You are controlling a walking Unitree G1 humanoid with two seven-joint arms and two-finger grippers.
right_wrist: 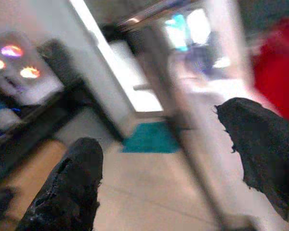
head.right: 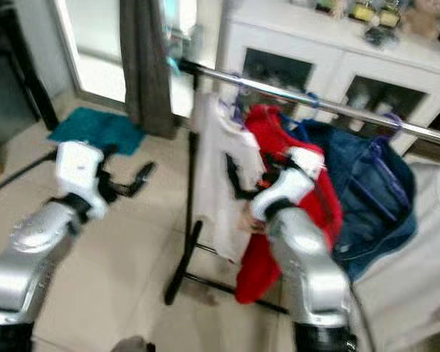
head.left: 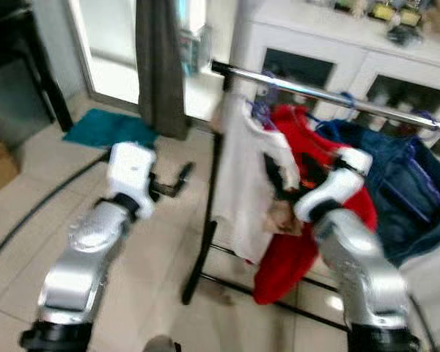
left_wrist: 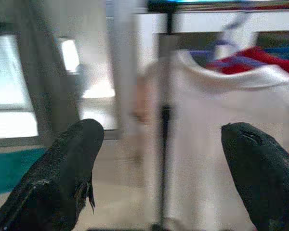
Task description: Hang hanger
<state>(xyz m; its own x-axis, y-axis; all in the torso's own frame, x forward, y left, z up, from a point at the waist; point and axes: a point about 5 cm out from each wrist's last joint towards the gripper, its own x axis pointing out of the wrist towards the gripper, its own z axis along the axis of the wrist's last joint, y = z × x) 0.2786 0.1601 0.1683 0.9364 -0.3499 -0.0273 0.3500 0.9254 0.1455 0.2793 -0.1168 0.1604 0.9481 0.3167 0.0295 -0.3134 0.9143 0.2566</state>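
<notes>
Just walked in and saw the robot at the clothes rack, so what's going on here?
The robot stands at a rack whose rail already carries a white shirt, a red garment and a blue one. Its right gripper is up against the white shirt, fingers open. Its left gripper is also open, out in the air beside the rack, holding nothing.

You've got a purple hanger (head.left: 262, 110) already hooked over the silver rail (head.left: 308, 91), near the rail's left end. It carries a white shirt (head.left: 246, 183) that hangs straight down beside the rack's black upright. Its hook is thin and blurred. Just right of it on the same rail hang a red garment (head.left: 308, 158) and a blue one (head.left: 396, 183).
</notes>
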